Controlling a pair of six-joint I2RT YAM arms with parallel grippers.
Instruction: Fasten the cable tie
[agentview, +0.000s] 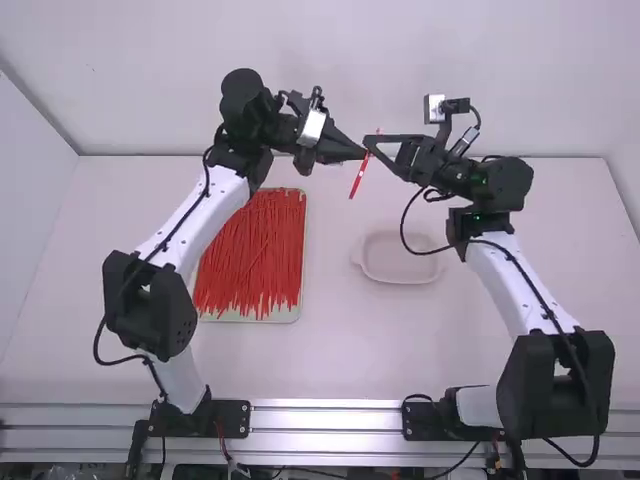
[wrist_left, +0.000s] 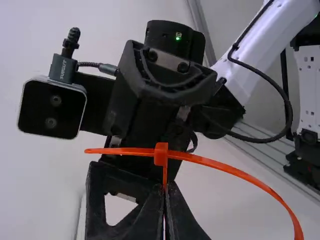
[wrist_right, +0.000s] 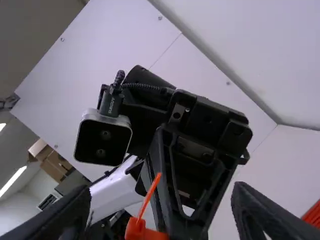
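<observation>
Nearest, we see a heap of red plastic cable ties on a tan tray beside a shallow white dish on the white desk. Farther off, in mid-air, the left gripper has its fingers clenched on one orange-red cable tie. The right gripper faces it, fingers released.

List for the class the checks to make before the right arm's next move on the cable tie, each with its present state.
1. Left gripper jaws shut on the cable tie: ok.
2. Right gripper holding the tie: not ok, jaws wide apart.
3. Tail passed through the head: looks ok in the left wrist view.
4. Tie drawn tight: not ok, it bows wide.
5. Tie clear of the tray and dish: ok, held in the air.
</observation>
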